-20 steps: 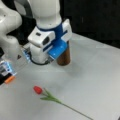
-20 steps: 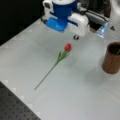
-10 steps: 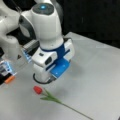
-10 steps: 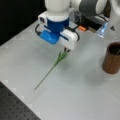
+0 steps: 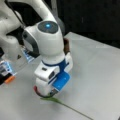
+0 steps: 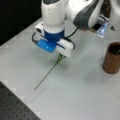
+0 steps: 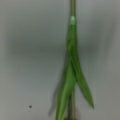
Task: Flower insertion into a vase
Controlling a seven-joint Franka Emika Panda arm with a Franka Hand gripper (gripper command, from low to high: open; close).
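The flower lies flat on the grey table. Its thin green stem (image 5: 72, 110) (image 6: 46, 76) runs out from under my gripper (image 5: 47, 96) (image 6: 60, 55), which hangs low right over the leafy upper part. A bit of the red bloom (image 5: 35, 89) peeks out beside the hand in a front view. The wrist view looks straight down on the stem and long green leaves (image 7: 72, 82); no fingers show there. The brown cylindrical vase (image 6: 112, 58) stands upright at a front view's right, well apart from the gripper. In a front view only its edge (image 5: 67, 46) shows behind the arm.
An orange object (image 5: 10, 79) and a blue-lit device (image 5: 27, 55) (image 6: 102, 27) sit by the robot base. A black perforated board (image 6: 15, 107) borders the table at a front view's bottom left. Dark background lies beyond the table's far edge.
The arm has swung away from the back of the table and come down over the flower. The hand now covers most of the red bloom that lay in the open before.
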